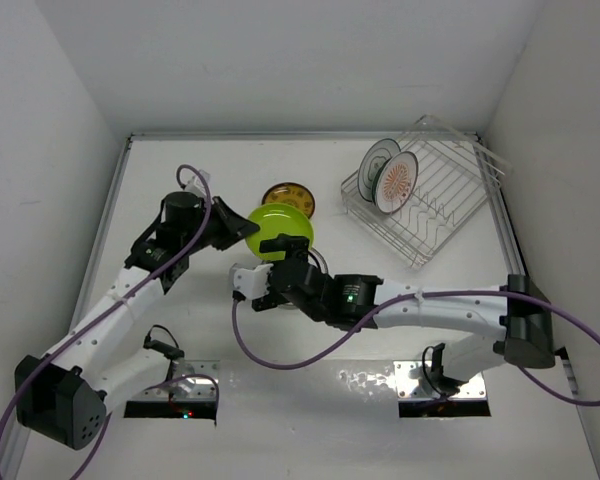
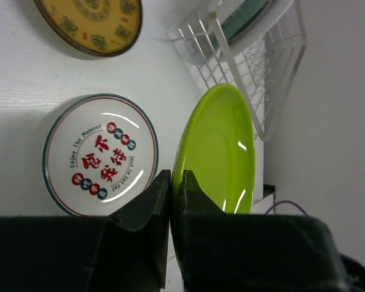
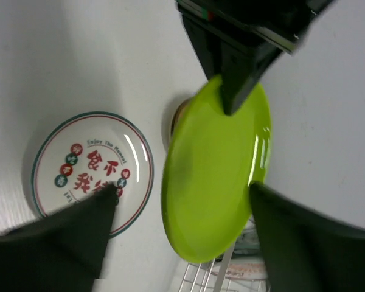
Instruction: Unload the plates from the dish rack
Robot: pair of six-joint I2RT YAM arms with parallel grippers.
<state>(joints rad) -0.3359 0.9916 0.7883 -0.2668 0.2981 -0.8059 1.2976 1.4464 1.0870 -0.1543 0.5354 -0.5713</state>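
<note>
Left tool (image 2: pixel 171 179) clenched on lime plate (image 2: pixel 222 152) rim; right tool (image 3: pixel 181 191) released. Red-lettered plate (image 2: pixel 100 155) legible only in wrist views.

The lime green plate (image 1: pixel 280 232) is plain and glossy. Just beyond it, the yellow plate (image 1: pixel 289 197) has a brown rim and dark ornaments. The lettered plate (image 2: pixel 100 155) is white with red characters, red and teal dots, and a teal rim. In the silvery wire dish rack (image 1: pixel 440 210), far right, the branch-patterned plate (image 1: pixel 396 183) is white with an orange-red motif.

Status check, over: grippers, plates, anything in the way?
Left gripper shut on lime green plate, at its rim. Right gripper open, facing it. Two plates in dish rack. White lettered plate on table close by.
</note>
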